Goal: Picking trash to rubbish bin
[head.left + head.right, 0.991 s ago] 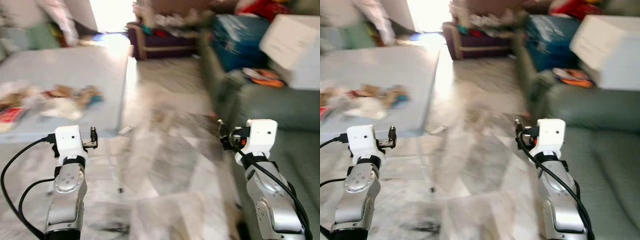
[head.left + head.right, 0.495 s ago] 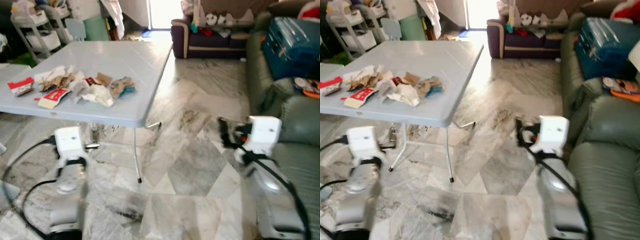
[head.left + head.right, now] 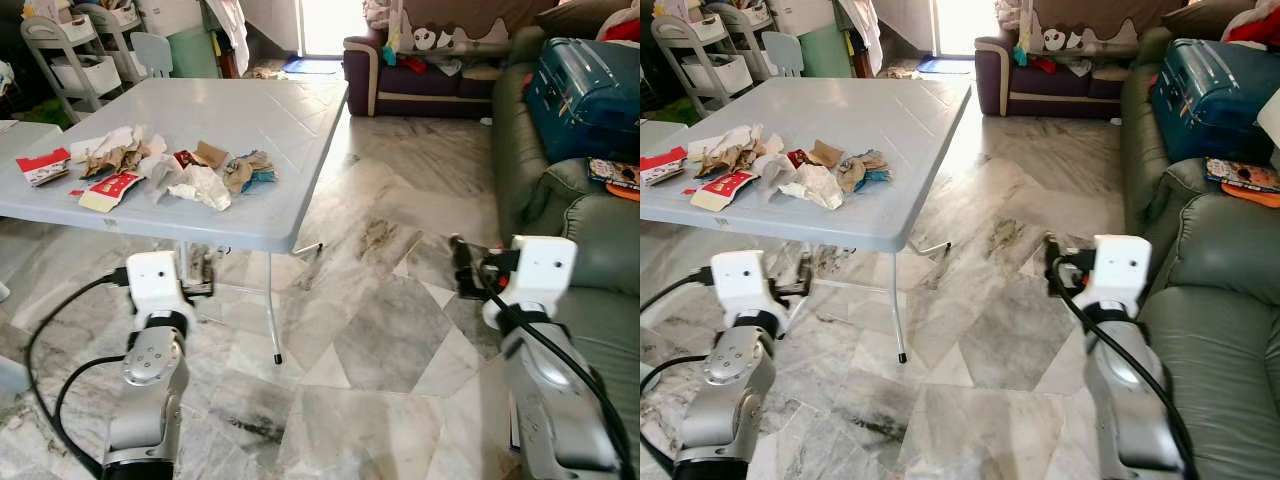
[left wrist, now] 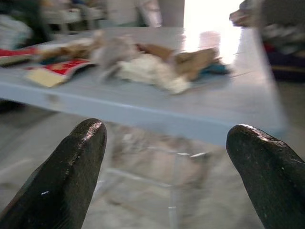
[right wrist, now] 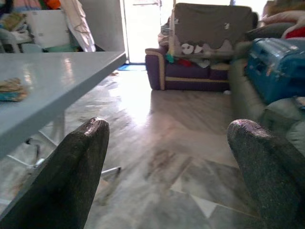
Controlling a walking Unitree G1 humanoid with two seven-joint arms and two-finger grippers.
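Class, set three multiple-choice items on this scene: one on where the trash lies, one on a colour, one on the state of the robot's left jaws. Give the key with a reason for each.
1. Where does the pile of trash lie?
A. on the grey table
B. on the floor under the table
C. on the green sofa

2. What colour is the suitcase on the sofa?
A. red
B. blue
C. yellow

3. How do the left gripper's jaws stand?
A. shut on a wrapper
B. shut on nothing
C. open, holding nothing

Key:
1 A: the pile of trash rests on the top of the grey table, toward its near edge.
2 B: the suitcase on the green sofa is blue.
3 C: the left wrist view shows the left gripper with its fingers wide apart, short of the table's near edge and higher than its top, nothing between them.
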